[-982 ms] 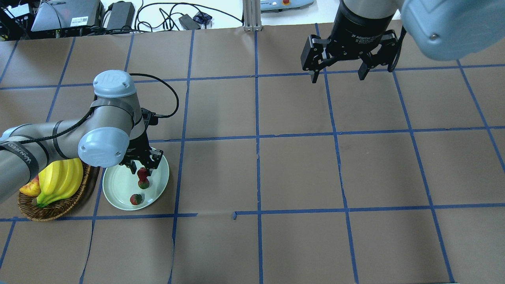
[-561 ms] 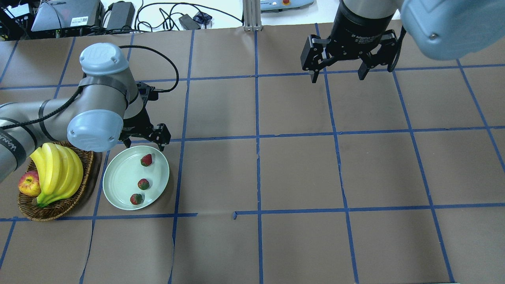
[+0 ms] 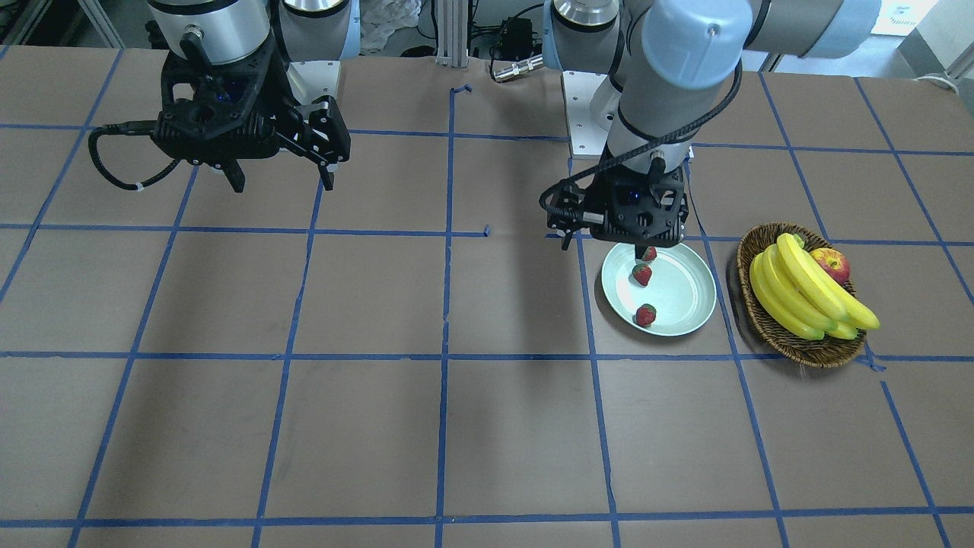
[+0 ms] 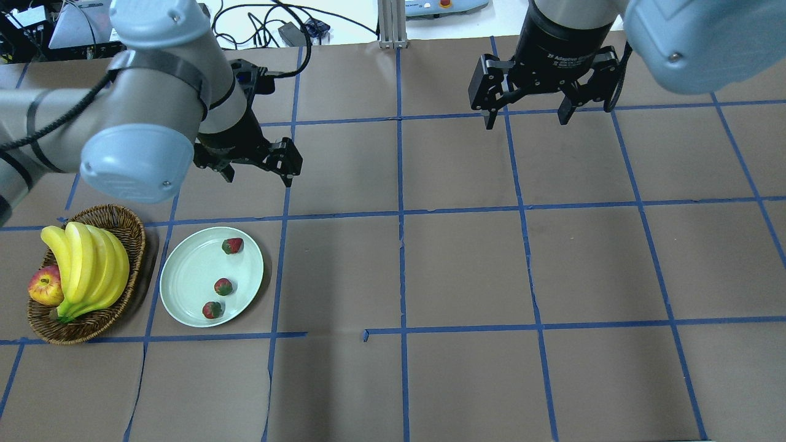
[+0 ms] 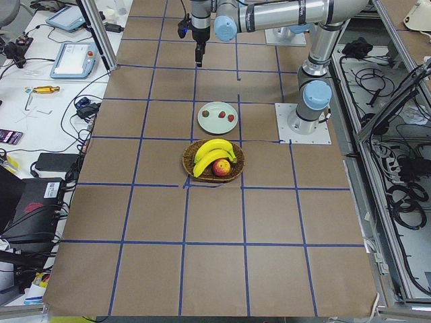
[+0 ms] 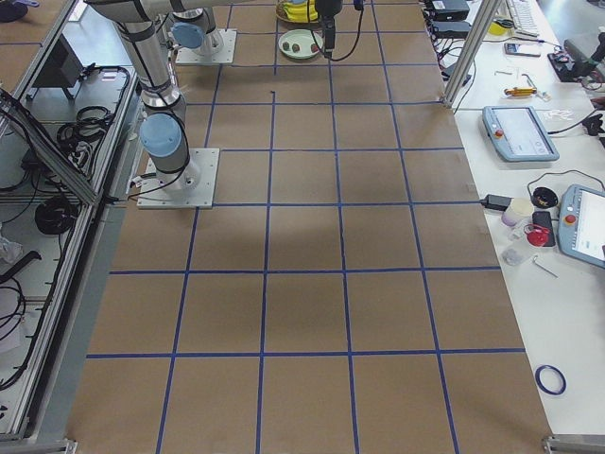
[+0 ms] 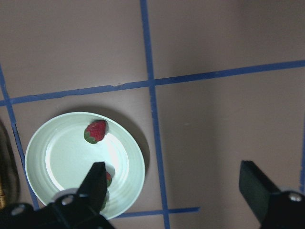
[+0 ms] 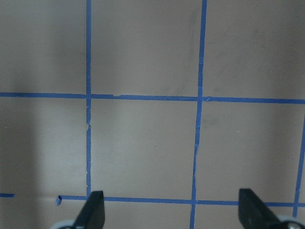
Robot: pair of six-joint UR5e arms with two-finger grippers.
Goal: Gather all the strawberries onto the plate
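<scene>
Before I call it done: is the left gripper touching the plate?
Apart. The overhead exterior view shows brown paper between the open left gripper and the plate.

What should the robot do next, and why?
Probably just draw the left fingers back toward rest and stop: all three strawberries lie on the plate, and both these and the right fingers are open, holding nothing.

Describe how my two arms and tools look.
Left arm and right arm: silver-grey tubes, pale blue joint caps. Left tool and right tool: black, two-fingered; white lettering on the right one's body. A black cable is strapped along the left arm.
</scene>
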